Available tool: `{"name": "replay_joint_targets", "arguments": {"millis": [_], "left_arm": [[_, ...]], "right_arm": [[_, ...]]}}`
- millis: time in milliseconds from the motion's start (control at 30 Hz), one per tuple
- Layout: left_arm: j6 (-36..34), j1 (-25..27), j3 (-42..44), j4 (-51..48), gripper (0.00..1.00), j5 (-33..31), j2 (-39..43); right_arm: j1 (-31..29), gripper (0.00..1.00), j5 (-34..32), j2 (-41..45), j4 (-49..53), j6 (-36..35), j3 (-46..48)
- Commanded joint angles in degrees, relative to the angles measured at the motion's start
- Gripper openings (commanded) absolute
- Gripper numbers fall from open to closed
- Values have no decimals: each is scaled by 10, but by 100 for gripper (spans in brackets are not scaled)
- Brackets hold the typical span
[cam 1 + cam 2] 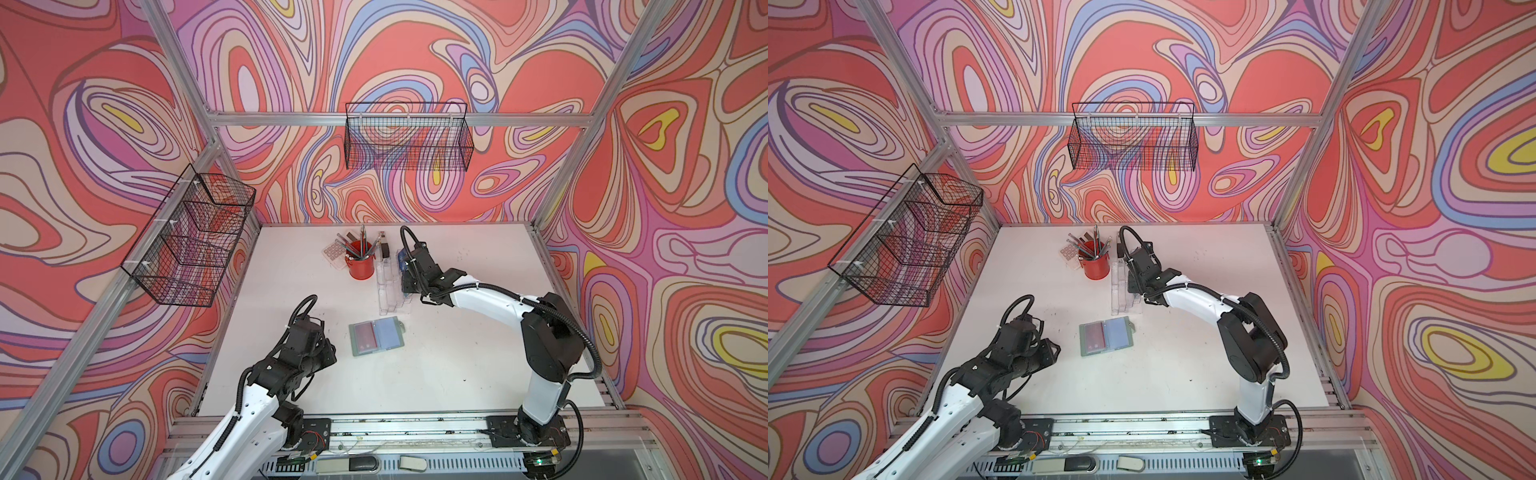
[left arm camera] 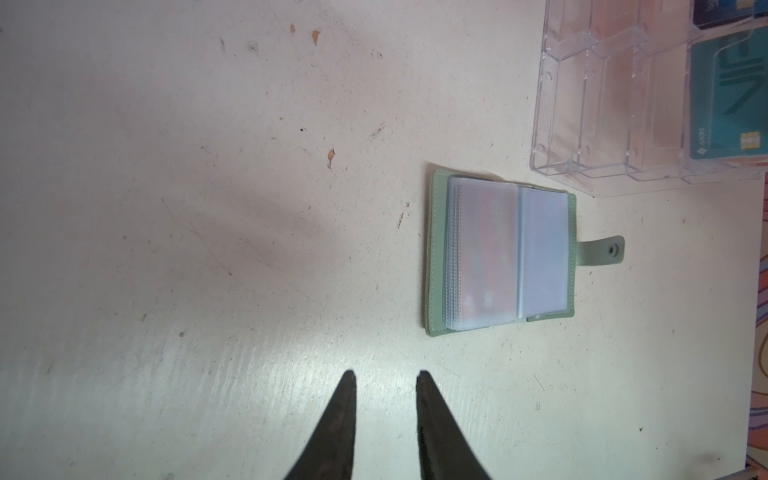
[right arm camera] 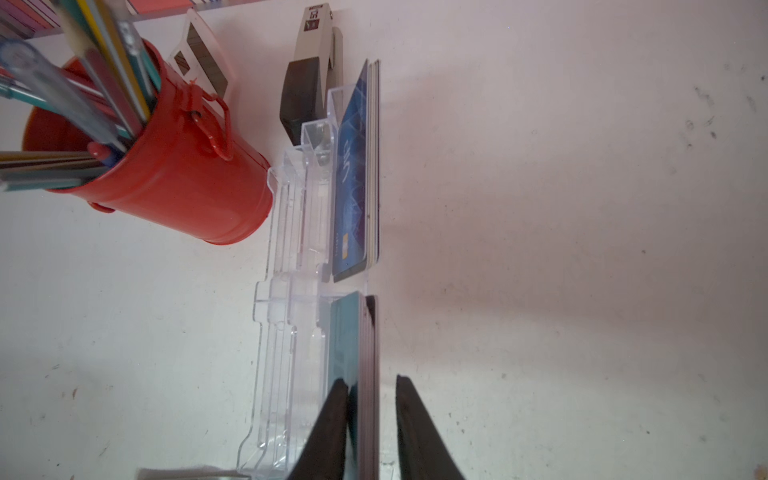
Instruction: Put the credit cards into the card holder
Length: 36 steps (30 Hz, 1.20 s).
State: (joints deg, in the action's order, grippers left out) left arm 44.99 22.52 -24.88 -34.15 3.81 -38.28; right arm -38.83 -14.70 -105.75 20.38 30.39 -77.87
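**A:** How many cards did you have in front of you?

**B:** You had two stacks of thin plastic credit cards (image 3: 358,232) standing on edge in the one clear tiered acrylic stand (image 3: 286,291). There was a blue-fronted stack (image 3: 353,178) and a teal-fronted stack (image 3: 345,332). Their edges sat too tight to count card by card. One more reddish card (image 1: 365,336) lay inside a clear sleeve of the single sage-green booklet card holder (image 2: 437,249).

**A:** Where was that holder?

**B:** In both top views it lay open and flat on the white table (image 1: 457,353), between your two arms. It was near your left gripper (image 2: 386,374) but apart from its fingertips. It was also well apart from your right gripper (image 3: 370,378), which was up at the stand.

**A:** And the grippers themselves?

**B:** Your left gripper was over bare table, its jaws a little parted with nothing between them. Your right gripper's jaws straddled the teal-fronted stack. One finger (image 3: 332,415) lay across the teal face, though I couldn't tell whether it touched. The other finger stood just off the stack's back with table showing in the gap, so the stack wasn't clamped.

**A:** Anything else?

**B:** One red metal bucket of pens (image 3: 166,166), one stapler (image 3: 307,83) and one calculator (image 1: 334,250) stood by the stand.
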Motion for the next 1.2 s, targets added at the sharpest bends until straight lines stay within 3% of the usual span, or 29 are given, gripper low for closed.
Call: {"name": "replay_joint_targets", "arguments": {"millis": [0, 300, 933, 1167], "left_arm": [[-6, 1, -19, -11, 29, -6, -2], [-7, 0, -21, -11, 28, -10, -5], [-7, 0, -12, 10, 28, 2, -19], [-8, 0, -12, 18, 28, 8, -37]], "right_arm": [[8, 22, 6, -10, 14, -43, -14], [7, 22, 106, 30, -31, 0, 24], [6, 25, 97, -27, -5, 22, -20], [6, 24, 100, -10, -5, 26, -18]]}}
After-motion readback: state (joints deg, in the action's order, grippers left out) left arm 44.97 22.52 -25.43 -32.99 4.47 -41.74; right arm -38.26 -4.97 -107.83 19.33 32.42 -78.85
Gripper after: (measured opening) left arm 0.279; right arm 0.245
